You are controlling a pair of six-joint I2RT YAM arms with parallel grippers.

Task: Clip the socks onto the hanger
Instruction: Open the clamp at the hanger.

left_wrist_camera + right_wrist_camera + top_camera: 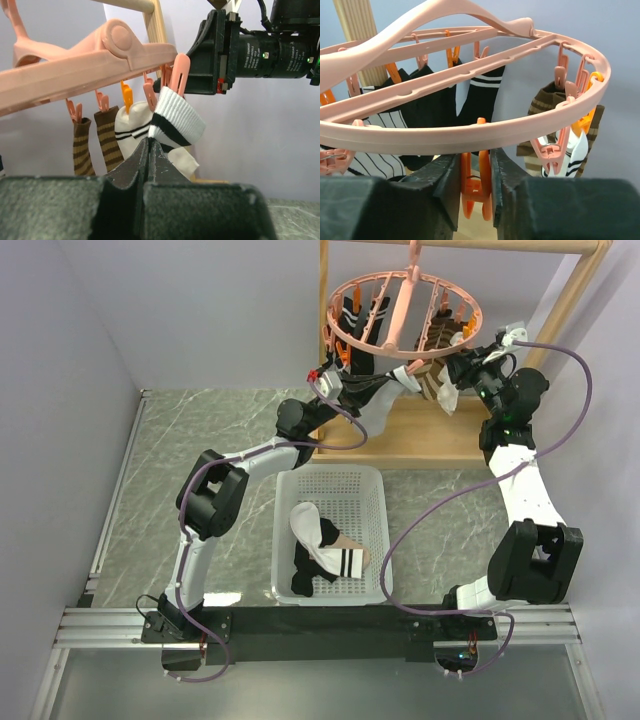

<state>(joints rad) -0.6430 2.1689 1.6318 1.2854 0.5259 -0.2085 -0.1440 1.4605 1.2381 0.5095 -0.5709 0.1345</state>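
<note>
The left pincer [149, 150] is pressed together on a white striped sock [177, 117], high on its body, while the cuff sits at a pink clip [180, 70] under the rim of the hanger [470, 137]. The right pincer [476, 180] pinches an orange clip [475, 192] on the same ring. The sock looks light, limp and stretchy, so it will sag. It is best held near the cuff, where the ribbing bunches into a thick edge for a clip's mouth. More socks [325, 545] lie in the basket [285, 490] on the table.
</note>
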